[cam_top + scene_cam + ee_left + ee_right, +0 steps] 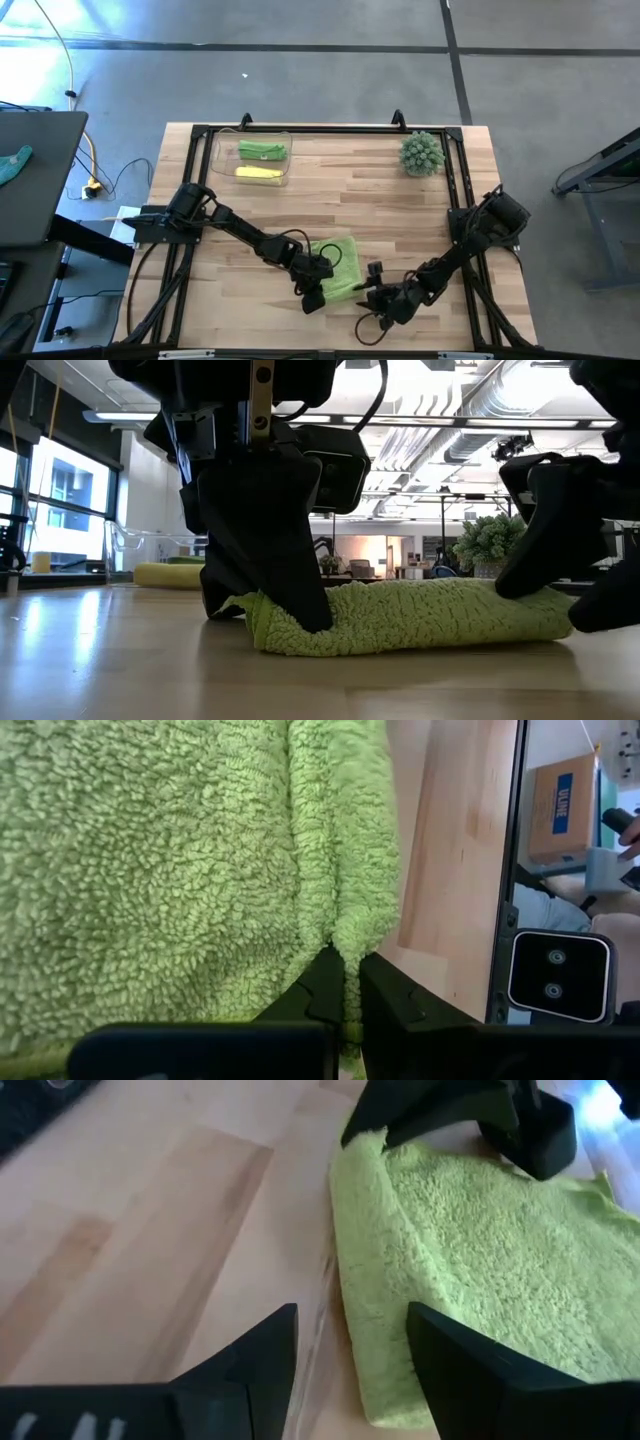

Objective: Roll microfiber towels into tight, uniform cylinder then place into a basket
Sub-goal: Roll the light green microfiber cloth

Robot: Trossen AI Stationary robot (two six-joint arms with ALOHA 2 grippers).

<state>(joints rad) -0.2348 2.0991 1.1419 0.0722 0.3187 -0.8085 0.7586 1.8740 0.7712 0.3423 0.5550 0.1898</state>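
Observation:
A light green microfiber towel (pixel 340 260) lies on the table near the front edge, its near edge turned over into a thick fold (pixel 400 622). My left gripper (pixel 316 292) is shut on the left end of that fold. My right gripper (pixel 372 292) stands open at the fold's right end (pixel 375 1380), one finger over the cloth. The basket (pixel 222 172) stands at the far left, with a green roll (pixel 262 150) and a pale yellow roll (pixel 258 173) lying in it. My left gripper pinches the left end of the towel's folded near edge (pixel 347 935) between its two fingers, several layers thick. The fingers slant down from the table's far left. The towel lies slack on the table. Whether my right gripper touches the towel, I cannot tell.
A spiky round green plant (pixel 422 153) stands at the far right of the table. A black frame (pixel 300 130) runs around the tabletop. Bare wood lies between the basket and the towel.

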